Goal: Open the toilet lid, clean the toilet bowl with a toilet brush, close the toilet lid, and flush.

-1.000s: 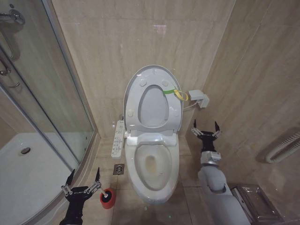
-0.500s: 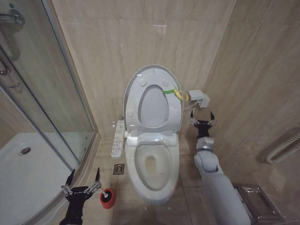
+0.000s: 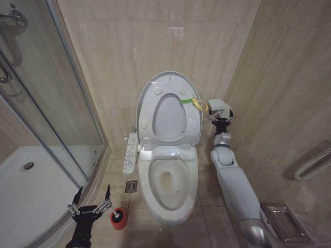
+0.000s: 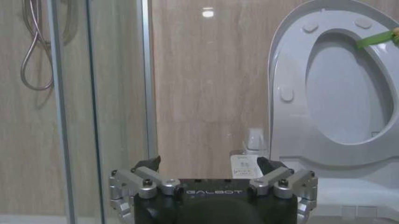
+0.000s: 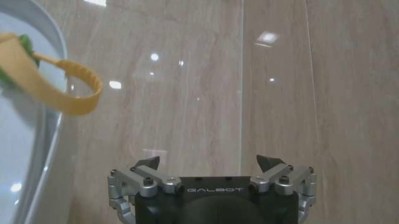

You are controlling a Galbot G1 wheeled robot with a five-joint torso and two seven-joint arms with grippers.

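Note:
The toilet lid stands raised against the back wall with the seat ring folded up in front of it. A yellow-green loop tag hangs at its right edge. Below, the toilet bowl lies uncovered. My right gripper is open, stretched out just right of the tag, close to a white wall box. In the right wrist view the tag hangs off to one side of the open gripper. My left gripper waits open beside the red holder cup, where the toilet brush shows as a pale slanting handle.
A bidet button panel sticks out on the bowl's left side, with a floor drain below it. The glass shower door and white shower tray close off the left. A metal holder and a white hose sit at the right wall.
My right arm has stretched forward and up, carrying its open gripper from beside the bowl to the lid's loop tag. The left arm has stayed put.

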